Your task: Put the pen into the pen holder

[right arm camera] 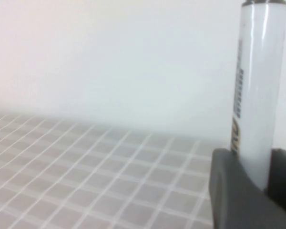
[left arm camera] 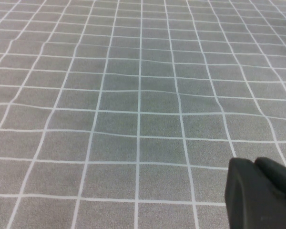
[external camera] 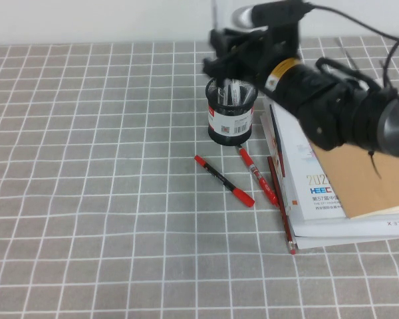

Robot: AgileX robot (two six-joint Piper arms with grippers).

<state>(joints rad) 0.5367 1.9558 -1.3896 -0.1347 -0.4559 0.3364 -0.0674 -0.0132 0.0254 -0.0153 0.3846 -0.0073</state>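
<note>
Gripping pen (right arm camera: pixel 258 90) upright between right jaws (right arm camera: pixel 257 183), above pen holder (external camera: pixel 231 113); left jaws' state unclear.

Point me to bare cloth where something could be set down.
Free: all the cloth left of the pen holder and the near strip. Crowded: red pens and books on the right, where the right gripper holds the pen. Left gripper hovers over bare cloth.

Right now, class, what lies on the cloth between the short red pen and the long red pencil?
In the high view, another red pen lies between the short red pen and the long red pencil.
</note>
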